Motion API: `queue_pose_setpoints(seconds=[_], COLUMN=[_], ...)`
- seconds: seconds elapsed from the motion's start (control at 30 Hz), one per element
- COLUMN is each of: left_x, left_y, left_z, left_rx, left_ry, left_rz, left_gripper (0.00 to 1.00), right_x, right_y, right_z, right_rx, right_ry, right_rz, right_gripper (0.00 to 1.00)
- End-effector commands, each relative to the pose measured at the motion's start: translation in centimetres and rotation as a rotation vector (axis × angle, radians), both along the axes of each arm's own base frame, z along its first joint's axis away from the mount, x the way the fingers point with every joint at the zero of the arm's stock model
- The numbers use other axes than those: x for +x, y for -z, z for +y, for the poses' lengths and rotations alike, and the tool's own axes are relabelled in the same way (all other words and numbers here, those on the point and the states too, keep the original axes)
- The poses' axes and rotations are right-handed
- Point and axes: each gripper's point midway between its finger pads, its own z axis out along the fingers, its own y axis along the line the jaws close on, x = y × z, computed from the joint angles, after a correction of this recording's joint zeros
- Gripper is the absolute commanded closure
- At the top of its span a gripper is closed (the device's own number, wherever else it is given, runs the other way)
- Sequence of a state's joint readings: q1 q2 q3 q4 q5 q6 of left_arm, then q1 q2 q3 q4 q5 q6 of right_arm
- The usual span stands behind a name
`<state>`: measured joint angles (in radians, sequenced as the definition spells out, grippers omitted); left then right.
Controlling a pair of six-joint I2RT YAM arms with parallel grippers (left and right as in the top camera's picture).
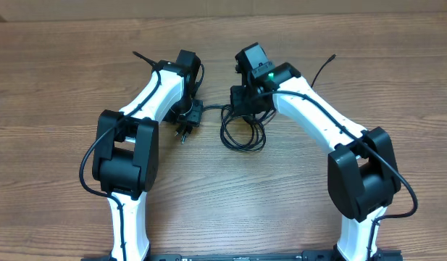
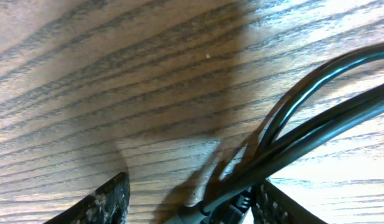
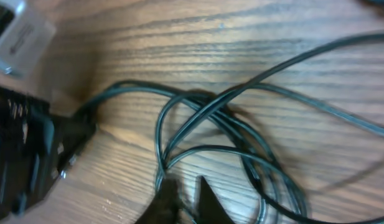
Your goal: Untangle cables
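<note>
**Two robot arms lean over a bunch of tangled black cables on a wooden counter.**

The cables (image 1: 243, 136) lie in messy loops in the middle of the counter (image 1: 64, 87), between the two arms and closer to the right one. One thin cord runs left from the loops to a black plug (image 1: 187, 122) that lies flat under the left arm, with its metal pins sticking out. The left gripper (image 2: 192, 190) is low over the counter by that plug, and its fingers (image 2: 107, 202) are spread wide. A few cords run through the gap, close to one finger, but nothing is squeezed. The right gripper (image 3: 185, 193) is right over the loops where the strands cross each other. Its two tips are very close together, with a strand running up to them. I cannot tell if it is pinching that strand or not.
</note>
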<state>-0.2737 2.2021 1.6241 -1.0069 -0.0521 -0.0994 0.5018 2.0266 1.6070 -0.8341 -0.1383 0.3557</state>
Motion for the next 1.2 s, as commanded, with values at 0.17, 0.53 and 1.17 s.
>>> queue_pose_setpoints(seconds=[0.17, 0.53, 1.17], left_x=[-3.5, -3.4, -3.5], left_y=[5.3, 5.3, 5.3], left_z=[0.5, 0.5, 0.3], left_rx=[0.035, 0.034, 0.024], left_ry=[0.021, 0.021, 0.020], left_rz=[0.161, 0.158, 0.161], left_gripper=[0.37, 0.35, 0.34], right_x=[-0.9, 0.6, 0.5], right_y=[2.6, 3.0, 6.6], right_z=[1.0, 0.0, 2.8], right_rx=[0.044, 0.044, 0.113], right_ry=[0.032, 0.169, 0.282], right_rz=[0.009, -0.026, 0.037], right_gripper=[0.96, 0.96, 0.66])
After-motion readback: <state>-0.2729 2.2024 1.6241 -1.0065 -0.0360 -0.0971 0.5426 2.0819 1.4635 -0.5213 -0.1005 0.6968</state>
